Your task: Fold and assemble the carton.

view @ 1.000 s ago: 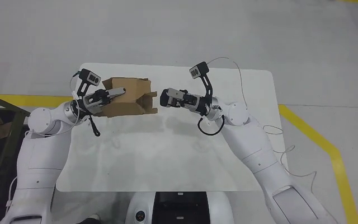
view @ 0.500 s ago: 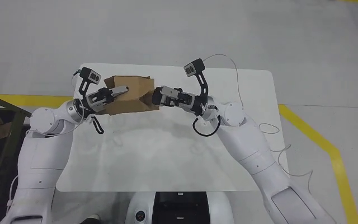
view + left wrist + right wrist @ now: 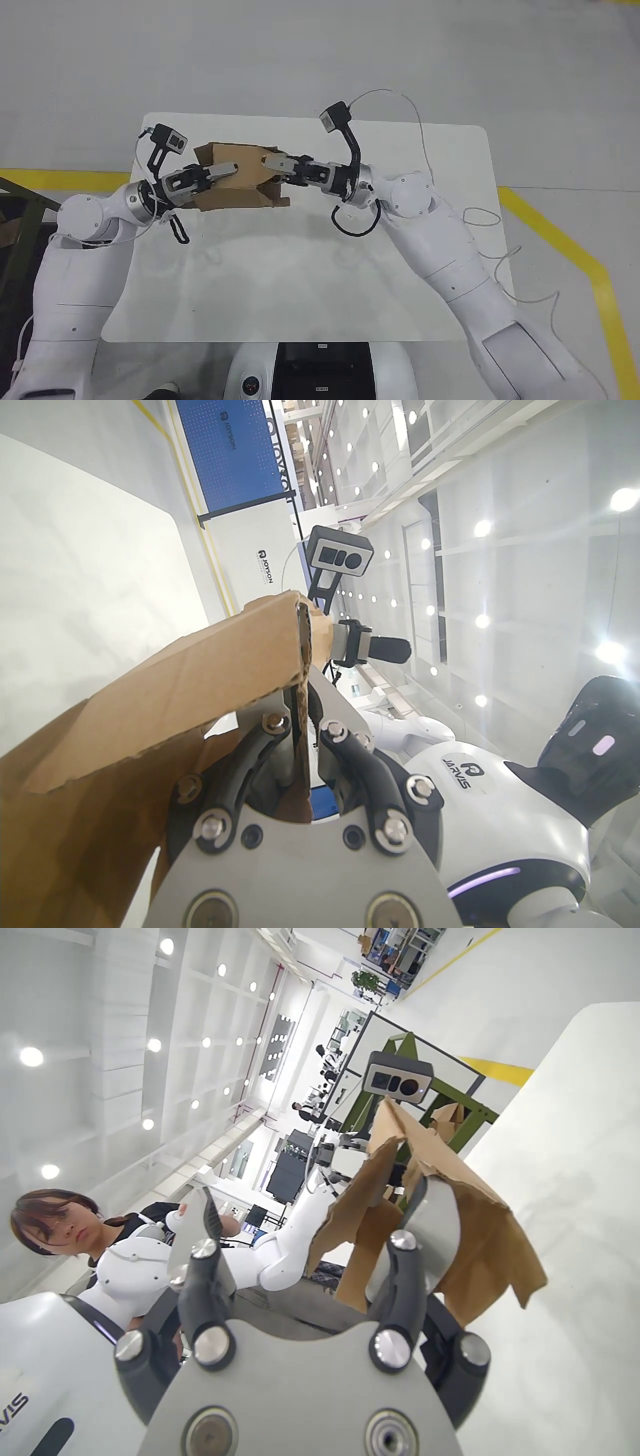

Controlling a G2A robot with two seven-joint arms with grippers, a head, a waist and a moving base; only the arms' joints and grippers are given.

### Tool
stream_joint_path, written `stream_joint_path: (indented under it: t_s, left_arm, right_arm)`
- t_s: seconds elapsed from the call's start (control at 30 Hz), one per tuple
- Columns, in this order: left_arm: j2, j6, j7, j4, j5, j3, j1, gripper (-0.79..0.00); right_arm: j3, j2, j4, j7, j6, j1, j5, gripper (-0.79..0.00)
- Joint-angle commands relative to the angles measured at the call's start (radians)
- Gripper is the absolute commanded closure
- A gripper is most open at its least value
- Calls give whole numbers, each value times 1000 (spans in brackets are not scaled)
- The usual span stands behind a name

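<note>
1. Carton (image 3: 238, 178): brown corrugated board, partly erected, end flaps loose and ragged. It is held in the air over the far left part of the table (image 3: 300, 290).
2. Left gripper (image 3: 222, 172): over the table's far left part. Its fingers are pinched tight on one wall of the carton, with the board edge between them.
3. Right gripper (image 3: 276, 163): over the table's far middle. Its fingers are spread wide and grasp nothing. One finger is in among the carton's end flaps.
</note>
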Motion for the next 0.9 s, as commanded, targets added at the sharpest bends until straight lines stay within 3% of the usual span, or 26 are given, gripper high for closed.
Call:
stream_joint_path:
  t_s: [0.0, 0.2, 0.23, 0.3, 0.33, 0.37, 0.4, 0.87]
  left_arm:
    - [0, 0, 1, -3, 1, -1, 3, 0]
    - [1, -5, 1, -18, -14, -9, 11, 0]
    - [1, -5, 0, -20, -20, -10, 14, -52]
    - [1, -4, -3, -24, -36, -14, 19, -231]
    - [1, -3, -4, -24, -41, -15, 20, -376]
    - [1, 3, -11, -25, -56, -17, 23, -616]
    - [1, 10, -20, -25, -73, -17, 25, -785]
    - [11, 34, -103, -38, -65, -51, 24, -785]
  right_arm:
    - [0, 1, -5, -4, 12, 0, -23, 0]
    - [4, 7, -31, -20, 49, -9, -80, 0]
    - [6, 8, -34, -22, 50, -11, -83, 0]
    - [11, 10, -40, -20, 53, -14, -85, 0]
    - [13, 10, -42, -18, 53, -15, -83, 0]
    - [16, 11, -46, -12, 53, -18, -77, 0]
    - [19, 12, -48, -5, 52, -18, -72, 0]
    - [20, 13, 21, 136, 73, 13, 36, 0]
